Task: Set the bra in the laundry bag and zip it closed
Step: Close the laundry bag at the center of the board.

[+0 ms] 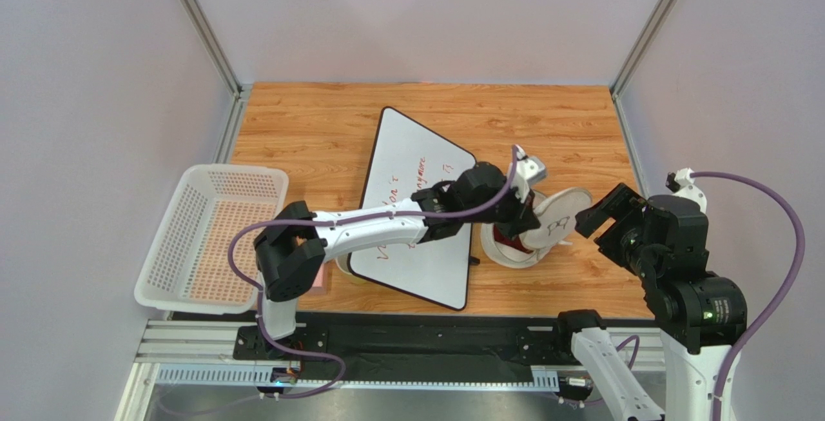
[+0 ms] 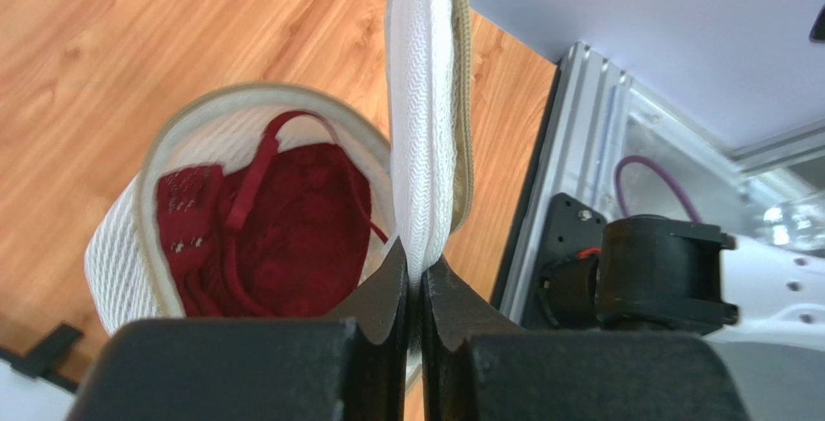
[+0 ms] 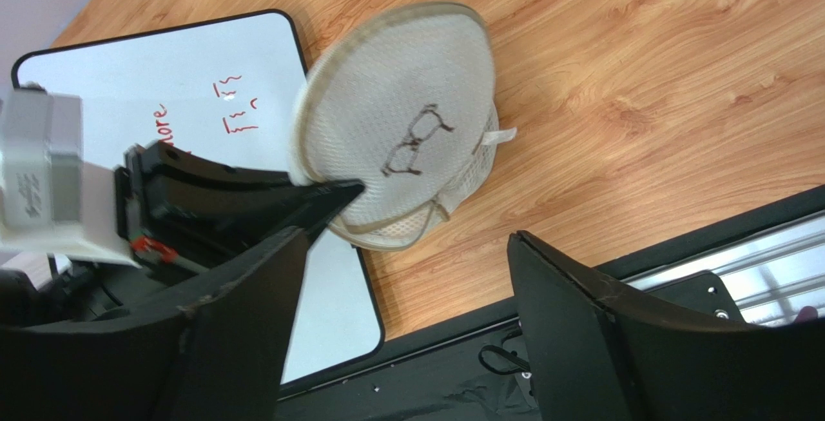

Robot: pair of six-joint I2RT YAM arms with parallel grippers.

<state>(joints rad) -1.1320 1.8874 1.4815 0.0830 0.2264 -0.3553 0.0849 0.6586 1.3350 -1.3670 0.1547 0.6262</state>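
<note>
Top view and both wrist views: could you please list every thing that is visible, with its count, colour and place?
Rectangular wooden table: one, orange-brown, under everything.
Flat whiteboard with red writing: one, white, table centre.
Perforated plastic basket: one, white, table's left edge.
Round mesh laundry bag: one, white, right of the whiteboard, its lid raised.
Soft fabric bra: one, dark red, inside the bag.
Small box: one, pink, mostly hidden under the left arm.
Left claw: one, black, shut on the lid's edge.
Right claw: one, black, open, right of the bag.
</note>
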